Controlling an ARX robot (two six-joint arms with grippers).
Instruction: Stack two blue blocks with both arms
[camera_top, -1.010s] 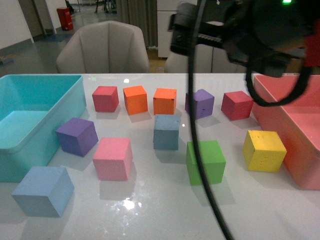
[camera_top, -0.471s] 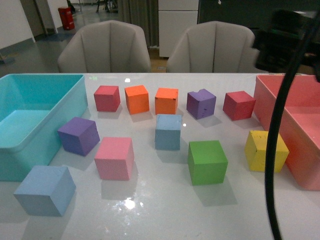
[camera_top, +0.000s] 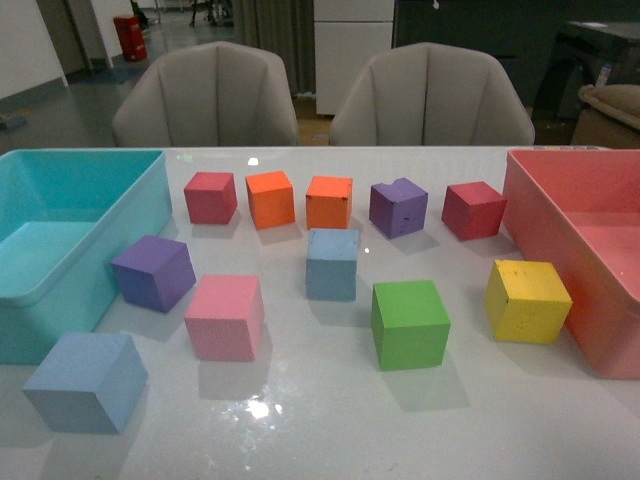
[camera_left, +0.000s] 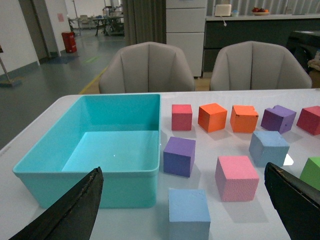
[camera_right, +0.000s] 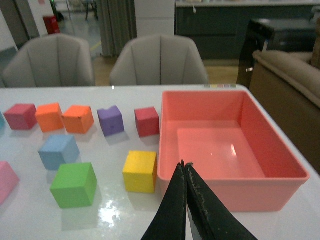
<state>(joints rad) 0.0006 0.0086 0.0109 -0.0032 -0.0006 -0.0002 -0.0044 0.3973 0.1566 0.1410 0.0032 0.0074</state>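
Observation:
Two pale blue blocks rest on the white table. One blue block (camera_top: 332, 263) sits mid-table and the other blue block (camera_top: 87, 382) lies at the front left, by the turquoise bin. Neither arm shows in the front view. In the left wrist view my left gripper (camera_left: 182, 168) is open, its black fingers (camera_left: 70, 212) spread wide above the table with the near blue block (camera_left: 189, 212) between and beyond them; the middle block (camera_left: 269, 147) lies farther off. My right gripper (camera_right: 183, 163) is shut and empty, above the pink bin's near wall; the middle blue block (camera_right: 59, 151) is well off to its side.
A turquoise bin (camera_top: 120, 215) stands at the left and a pink bin (camera_top: 545, 215) at the right. Around the blue blocks are purple (camera_top: 154, 272), pink (camera_top: 226, 317), green (camera_top: 409, 323) and yellow (camera_top: 527, 300) cubes. A back row of red, orange and purple cubes runs in front of two chairs.
In the front view the black right arm and its cable swung off to the right and out of sight. No block has moved.

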